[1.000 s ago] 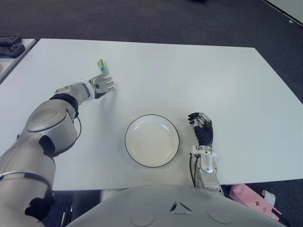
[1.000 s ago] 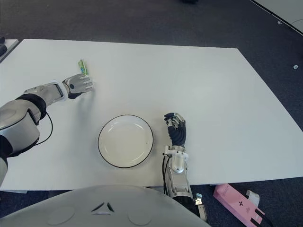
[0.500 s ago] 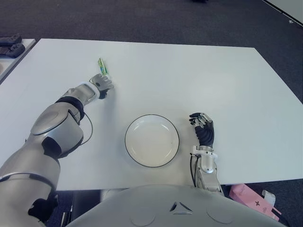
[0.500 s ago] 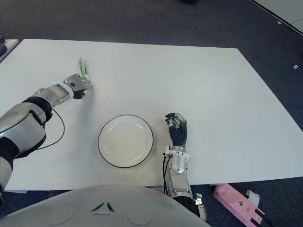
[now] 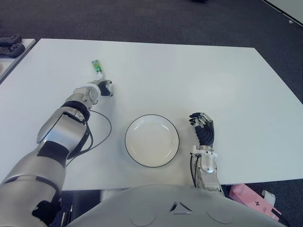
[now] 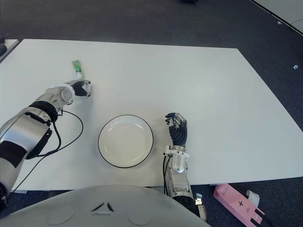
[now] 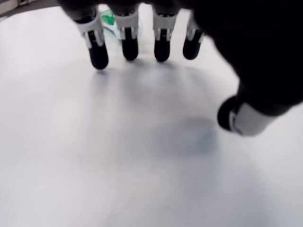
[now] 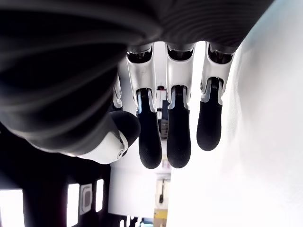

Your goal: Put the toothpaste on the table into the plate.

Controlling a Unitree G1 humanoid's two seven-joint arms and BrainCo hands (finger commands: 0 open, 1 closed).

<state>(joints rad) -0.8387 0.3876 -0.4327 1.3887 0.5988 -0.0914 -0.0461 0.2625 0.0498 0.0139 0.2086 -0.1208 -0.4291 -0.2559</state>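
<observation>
A small green and white toothpaste tube lies on the white table at the far left. My left hand is just on the near side of it, a short gap away, palm down. In the left wrist view its fingers point down at the bare table with nothing in them, and the tube shows beyond them. The white plate with a dark rim stands empty near the front edge. My right hand shows to the right of the plate, its fingers relaxed and empty.
Dark controllers sit on a second table at the far left. A pink box lies on the floor at the front right. Dark carpet surrounds the table.
The toothpaste has shifted a little to the left and turned. My left hand has rotated and sits slightly nearer and to the right of the tube. The right hand has not moved.
</observation>
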